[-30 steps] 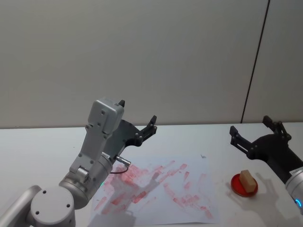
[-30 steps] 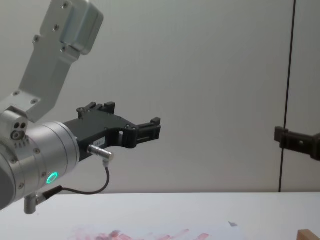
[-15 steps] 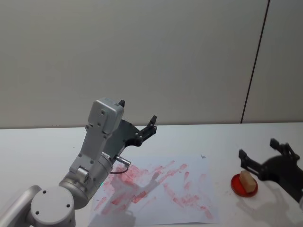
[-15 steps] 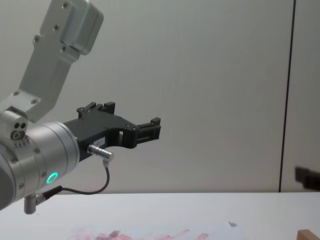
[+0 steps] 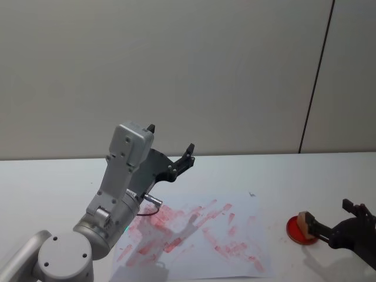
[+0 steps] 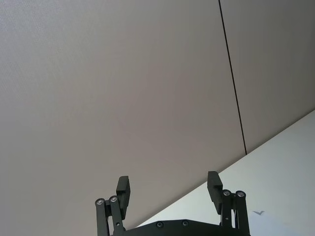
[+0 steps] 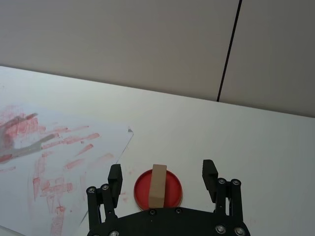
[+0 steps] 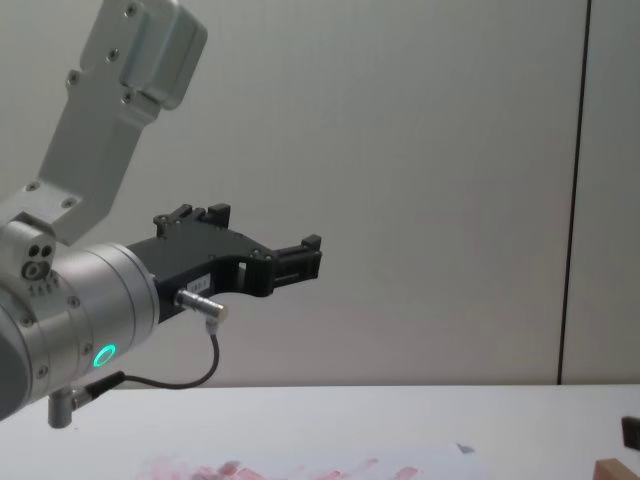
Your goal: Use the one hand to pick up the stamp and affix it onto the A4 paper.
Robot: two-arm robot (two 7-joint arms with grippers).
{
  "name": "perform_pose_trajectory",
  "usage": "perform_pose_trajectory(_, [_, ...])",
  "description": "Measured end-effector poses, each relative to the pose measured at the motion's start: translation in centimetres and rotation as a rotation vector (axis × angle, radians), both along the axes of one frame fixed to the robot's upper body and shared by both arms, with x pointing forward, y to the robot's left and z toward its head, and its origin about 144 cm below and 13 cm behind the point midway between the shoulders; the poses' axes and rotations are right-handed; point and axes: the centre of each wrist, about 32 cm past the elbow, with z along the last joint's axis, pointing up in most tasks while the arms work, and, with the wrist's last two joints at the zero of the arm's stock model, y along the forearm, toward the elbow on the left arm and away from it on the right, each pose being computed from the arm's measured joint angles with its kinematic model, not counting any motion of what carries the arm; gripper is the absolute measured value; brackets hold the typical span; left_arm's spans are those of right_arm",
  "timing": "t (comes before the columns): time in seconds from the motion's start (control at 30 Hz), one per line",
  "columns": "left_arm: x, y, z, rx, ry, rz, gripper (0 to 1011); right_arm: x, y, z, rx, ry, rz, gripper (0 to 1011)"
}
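The jaws of the right gripper (image 7: 162,173) stood wide apart and held nothing. Between them, with a gap on either side, the wooden stamp (image 7: 158,187) stood upright on a round red ink pad (image 7: 172,194), and neither finger touched it. In the head view the same gripper (image 5: 329,214) sat low over the white table (image 5: 47,182), one fingertip overlapping the stamp (image 5: 302,218) from in front. The chest view showed only a corner of the stamp (image 8: 610,470).

Out to one side of those jaws, near the pad but apart from it, the A4 paper (image 5: 223,235) lay flat on the table. It was smeared with red-pink ink marks and had a small dark speck (image 5: 251,194) by its far corner.

Well away from the stamp, the left gripper (image 5: 170,138) hung raised above the paper's other end. Its jaws were also spread and empty, pointing toward the grey wall (image 6: 123,73). On the wrist behind it were a silver plug (image 8: 200,300), a black cable (image 8: 190,380) and a lit green ring (image 8: 104,355).
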Motion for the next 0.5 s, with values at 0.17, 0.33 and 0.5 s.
perform_pose_trajectory(0.17, [0.0,0.0,0.0,0.000,0.000,0.000,1001,0.4,0.0,-0.4,-0.008,0.014,0.005,1001])
perform_pose_trajectory(0.33, [0.0,0.0,0.0,0.000,0.000,0.000,1001,0.9,0.1,-0.9,-0.013,0.035,0.009,1001])
perform_pose_trajectory(0.5, [0.0,0.0,0.0,0.000,0.000,0.000,1001,1.4,0.3,-1.4,-0.015,0.059,0.013,1001])
